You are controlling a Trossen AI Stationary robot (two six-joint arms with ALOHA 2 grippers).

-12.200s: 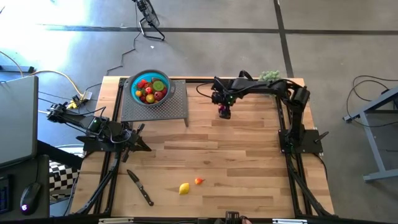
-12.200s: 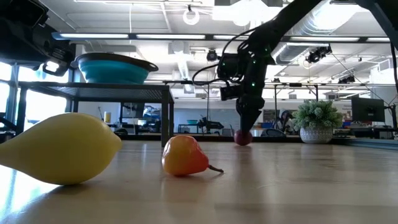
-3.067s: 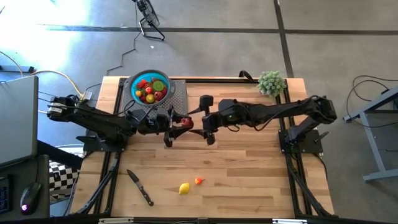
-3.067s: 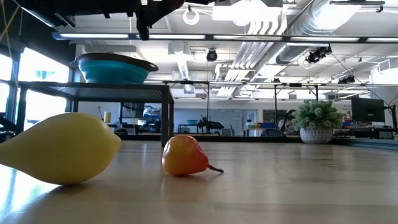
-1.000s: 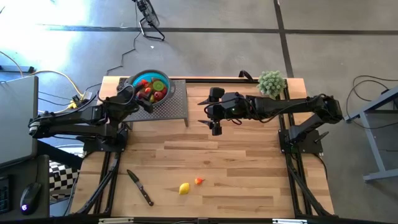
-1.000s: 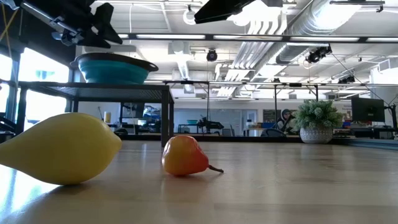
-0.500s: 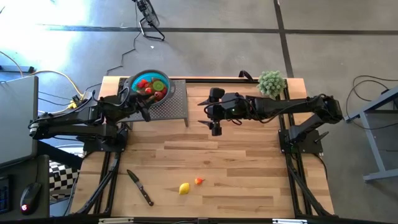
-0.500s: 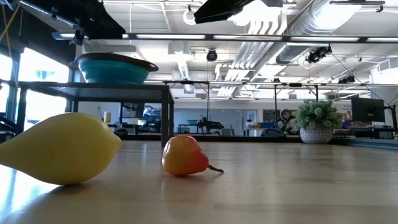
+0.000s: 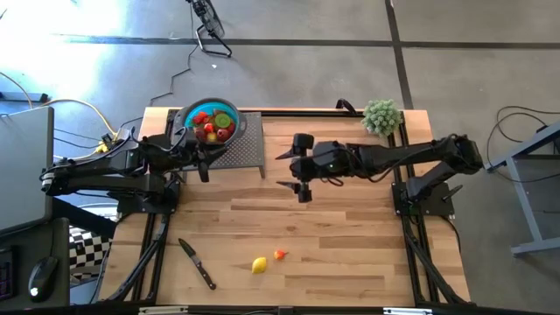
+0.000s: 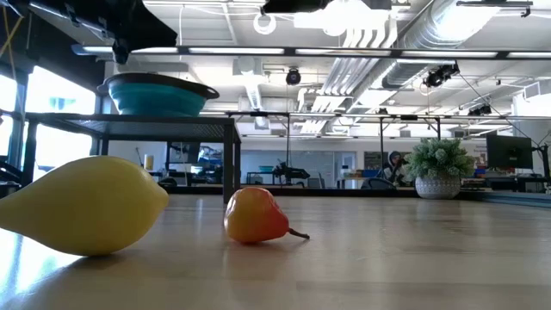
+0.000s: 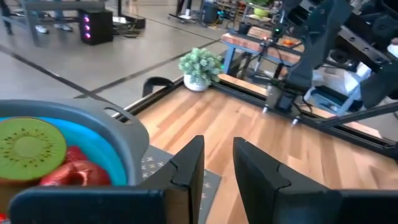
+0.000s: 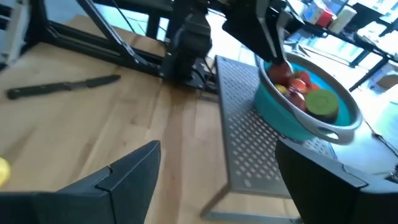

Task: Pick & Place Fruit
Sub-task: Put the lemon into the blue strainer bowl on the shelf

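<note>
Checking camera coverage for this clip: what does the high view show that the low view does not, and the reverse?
Only the high view shows the knife, the fruit inside the teal bowl, and the right pincer open over mid-table. Only the low view shows the room behind the table. Both show the yellow fruit, the orange fruit, the bowl on its rack and the plant ball.
</note>
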